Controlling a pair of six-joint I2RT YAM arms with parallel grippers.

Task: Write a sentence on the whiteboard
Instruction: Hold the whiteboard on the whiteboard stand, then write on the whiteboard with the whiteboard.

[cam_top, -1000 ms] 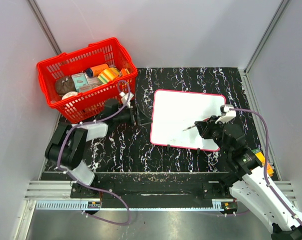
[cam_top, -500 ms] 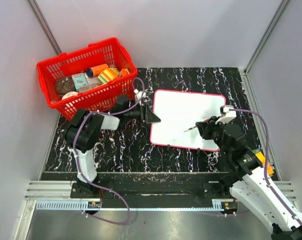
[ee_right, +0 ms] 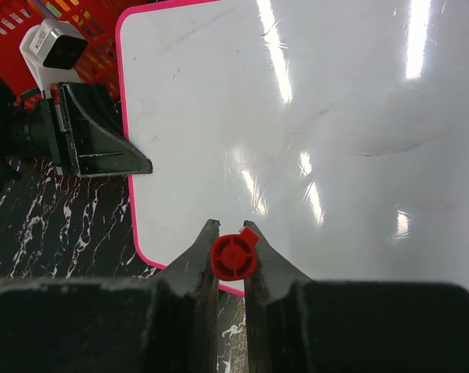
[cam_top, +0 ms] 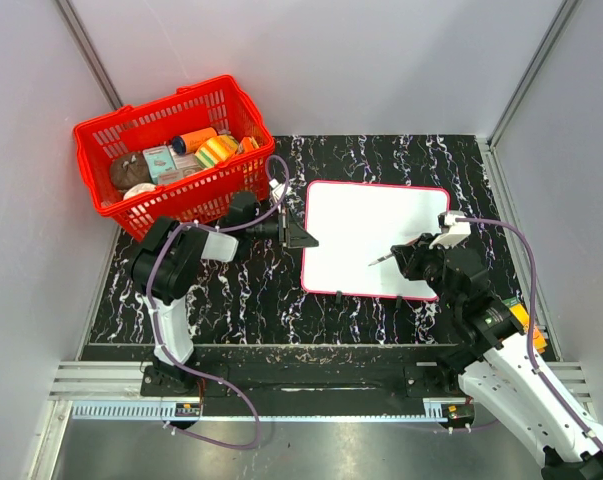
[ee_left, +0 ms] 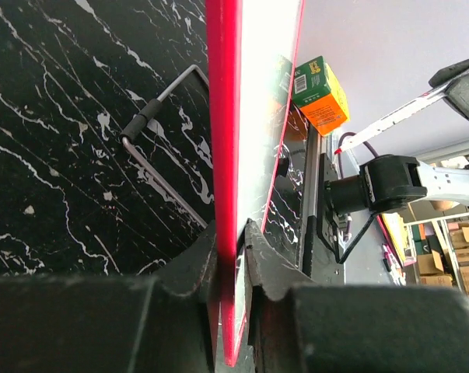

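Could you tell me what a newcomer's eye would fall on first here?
The whiteboard lies right of centre on the black marbled table, its left edge clamped by the left gripper. The right gripper holds a red marker above it, and a red basket stands at the far left.

The top camera looks down on the whole black marbled table point(cam_top: 381, 160); both close wrist cameras share its flat white red-edged whiteboard point(cam_top: 366, 225), the left edge-on.

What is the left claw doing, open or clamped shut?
The left gripper is shut on the whiteboard: in the left wrist view both fingers press against its red edge.
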